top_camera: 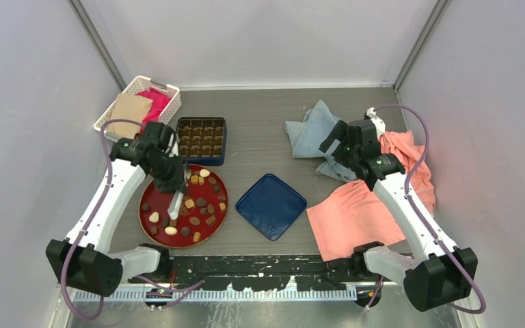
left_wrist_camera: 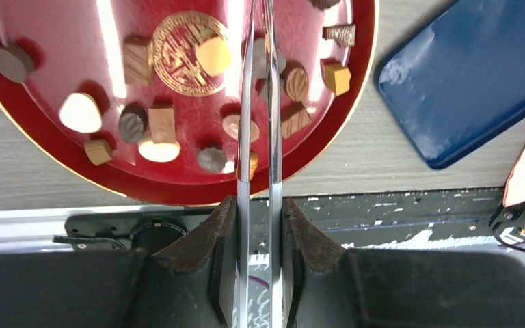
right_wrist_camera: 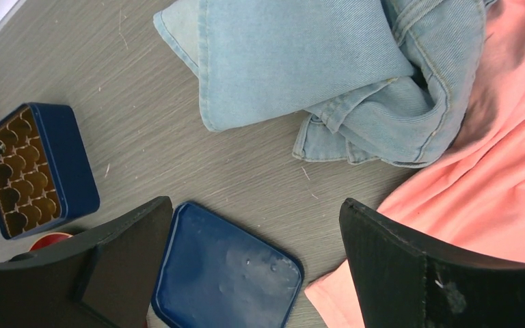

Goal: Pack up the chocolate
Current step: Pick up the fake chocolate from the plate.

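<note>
The chocolate (top_camera: pixel 190 203) lies as several brown, tan and cream pieces on a round red plate (top_camera: pixel 149 199); the left wrist view shows the chocolate (left_wrist_camera: pixel 80 113) close up on the plate (left_wrist_camera: pixel 55 41). My left gripper (top_camera: pixel 175 186) hangs over the plate, shut on metal tongs (left_wrist_camera: pixel 274 123) whose two blades run out over the pieces; their tips are cut off at the top edge. In that view the left gripper (left_wrist_camera: pixel 260 205) presses both blades. A blue box (top_camera: pixel 202 139) with brown cups stands behind the plate. My right gripper (top_camera: pixel 335 140) is open and empty.
A blue lid (top_camera: pixel 271 206) lies right of the plate, below my right gripper (right_wrist_camera: pixel 254 203). Denim cloth (top_camera: pixel 312 133) and a pink garment (top_camera: pixel 362 205) cover the right side. A white basket (top_camera: pixel 137 102) with cloths stands at the back left.
</note>
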Robot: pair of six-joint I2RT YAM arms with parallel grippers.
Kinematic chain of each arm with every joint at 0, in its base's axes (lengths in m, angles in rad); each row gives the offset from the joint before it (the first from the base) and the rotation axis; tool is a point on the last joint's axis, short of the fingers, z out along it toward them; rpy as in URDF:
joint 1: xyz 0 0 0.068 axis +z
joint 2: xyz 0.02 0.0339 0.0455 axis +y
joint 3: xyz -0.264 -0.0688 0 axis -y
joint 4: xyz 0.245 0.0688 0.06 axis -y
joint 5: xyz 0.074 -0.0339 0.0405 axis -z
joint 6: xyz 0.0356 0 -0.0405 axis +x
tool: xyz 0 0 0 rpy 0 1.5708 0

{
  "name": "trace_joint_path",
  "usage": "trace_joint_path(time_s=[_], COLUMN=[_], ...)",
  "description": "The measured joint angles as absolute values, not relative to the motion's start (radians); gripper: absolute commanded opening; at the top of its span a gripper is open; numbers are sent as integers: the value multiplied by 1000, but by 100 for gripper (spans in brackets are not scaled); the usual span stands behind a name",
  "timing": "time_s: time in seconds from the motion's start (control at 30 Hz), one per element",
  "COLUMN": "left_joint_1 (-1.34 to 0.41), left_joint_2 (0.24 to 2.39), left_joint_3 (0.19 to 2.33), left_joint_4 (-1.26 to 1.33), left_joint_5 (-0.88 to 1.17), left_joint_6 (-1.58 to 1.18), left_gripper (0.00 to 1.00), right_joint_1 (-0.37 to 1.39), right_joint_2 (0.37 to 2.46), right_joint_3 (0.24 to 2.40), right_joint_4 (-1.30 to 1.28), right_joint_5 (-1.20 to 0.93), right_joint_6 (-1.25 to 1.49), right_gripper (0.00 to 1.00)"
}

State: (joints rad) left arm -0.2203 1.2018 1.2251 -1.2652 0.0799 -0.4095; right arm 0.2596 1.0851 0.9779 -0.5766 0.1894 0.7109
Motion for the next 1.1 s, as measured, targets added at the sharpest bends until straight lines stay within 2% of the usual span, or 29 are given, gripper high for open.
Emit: trace_joint_path(time_s=[0.2, 0.53, 1.1], left_joint_1=[-291, -352, -353], left_joint_2=[1224, 1331, 1390], left_joint_3=[1150, 1143, 1078], left_joint_4=[-1251, -1180, -1091], left_joint_5=[91, 63, 28], left_joint_6=[-469, -517, -525], left_gripper=[27, 36, 37], right_joint_1=[260, 260, 260], right_joint_2=[1093, 1075, 1070], right_joint_3=[978, 975, 970], right_joint_4=[-574, -575, -576], right_joint_5=[174, 177, 182], right_joint_6=[712, 712, 713], right_gripper=[98, 98, 98])
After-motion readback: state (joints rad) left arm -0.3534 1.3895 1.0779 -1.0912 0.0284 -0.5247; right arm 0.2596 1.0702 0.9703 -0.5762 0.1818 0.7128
